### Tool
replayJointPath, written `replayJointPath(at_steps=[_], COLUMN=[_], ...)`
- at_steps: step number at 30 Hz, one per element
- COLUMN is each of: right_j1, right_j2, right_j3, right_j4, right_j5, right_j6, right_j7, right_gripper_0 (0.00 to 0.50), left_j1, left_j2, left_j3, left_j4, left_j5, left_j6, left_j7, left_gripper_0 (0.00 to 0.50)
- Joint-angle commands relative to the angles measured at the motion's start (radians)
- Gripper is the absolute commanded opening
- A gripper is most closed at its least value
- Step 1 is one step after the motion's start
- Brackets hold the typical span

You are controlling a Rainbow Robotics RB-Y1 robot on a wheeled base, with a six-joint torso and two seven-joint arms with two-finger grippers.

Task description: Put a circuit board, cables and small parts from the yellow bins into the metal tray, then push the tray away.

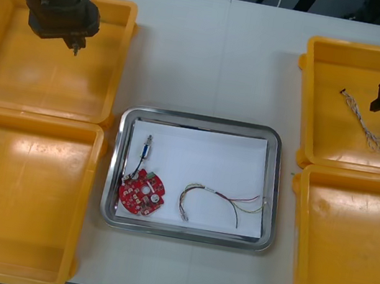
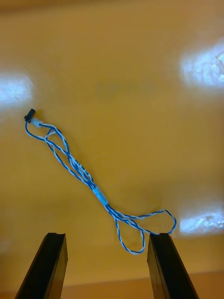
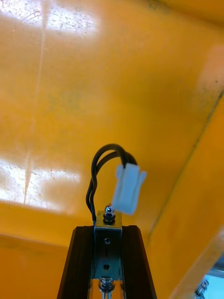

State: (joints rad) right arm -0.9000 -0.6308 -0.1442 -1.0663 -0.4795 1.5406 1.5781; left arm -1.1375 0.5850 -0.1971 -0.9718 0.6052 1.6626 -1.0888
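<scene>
**Left claw pinches a wired metal part; right claw hangs spread over a cable**

The left arm reaches in from the far left corner, its dark wrist pointing down over the far left bin [image 1: 12,69], close to that bin's right wall. The left gripper [image 3: 108,228] has its black fingers pressed against a small metal part [image 3: 108,218], a shiny bracket with screws. A black cable [image 3: 99,168] loops up from the part and ends in a white plastic connector [image 3: 127,189].

The right arm comes in from the right edge over the far right bin [image 1: 325,121]. The right gripper [image 2: 106,239] has its fingers spread wide with nothing between them. On the smooth bin floor ahead of them lies one twisted blue and white cable [image 2: 88,180]. It has a black plug at its far end, and its looped end is just beside one fingertip.

There are four glossy yellow bins on the light table [image 1: 211,58], two at each side. The near left bin [image 1: 21,194] and the near right bin [image 1: 352,264] show bare floors.

Between the bins sits one metal tray [image 1: 201,120], with a polished rim, rounded corners and a white inside. Three things lie in it:
- One round red circuit board [image 1: 141,192] lies at the near left.
- A second small metal part [image 1: 146,151] lies just beyond the board, and its thin black lead [image 1: 132,169] runs to the board.
- One red and yellow cable [image 1: 217,197] lies curled to the board's right, apart from it.
</scene>
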Motion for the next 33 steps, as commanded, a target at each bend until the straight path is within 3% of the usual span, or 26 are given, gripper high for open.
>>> replayJointPath(at_steps=[1, 19, 25, 33], right_j1=[-0.085, -0.112, -0.152, -0.152], right_j2=[0.017, 0.034, 0.039, 0.048], right_j3=[0.003, 0.003, 0.005, 0.037], right_j4=[0.086, 0.272, 0.373, 0.378], right_j5=[-0.005, -0.05, -0.05, -0.037], right_j6=[-0.045, -0.18, -0.237, -0.263], right_j7=[0.135, 0.471, 0.517, 0.536], right_gripper_0=[0.5, 0.5, 0.5, 0.5], left_j1=[0.009, 0.147, 0.167, 0.211], left_j2=[0.039, 0.027, 0.001, -0.039], left_j3=[0.039, 0.05, 0.056, 0.093], left_j4=[-0.119, -0.495, -0.585, -0.68], left_j5=[0.001, 0.005, 0.005, 0.005], left_j6=[0.054, 0.241, 0.257, 0.257], left_j7=[-0.039, 0.058, 0.115, 0.139], left_gripper_0=[0.0, 0.0, 0.0, 0.0])
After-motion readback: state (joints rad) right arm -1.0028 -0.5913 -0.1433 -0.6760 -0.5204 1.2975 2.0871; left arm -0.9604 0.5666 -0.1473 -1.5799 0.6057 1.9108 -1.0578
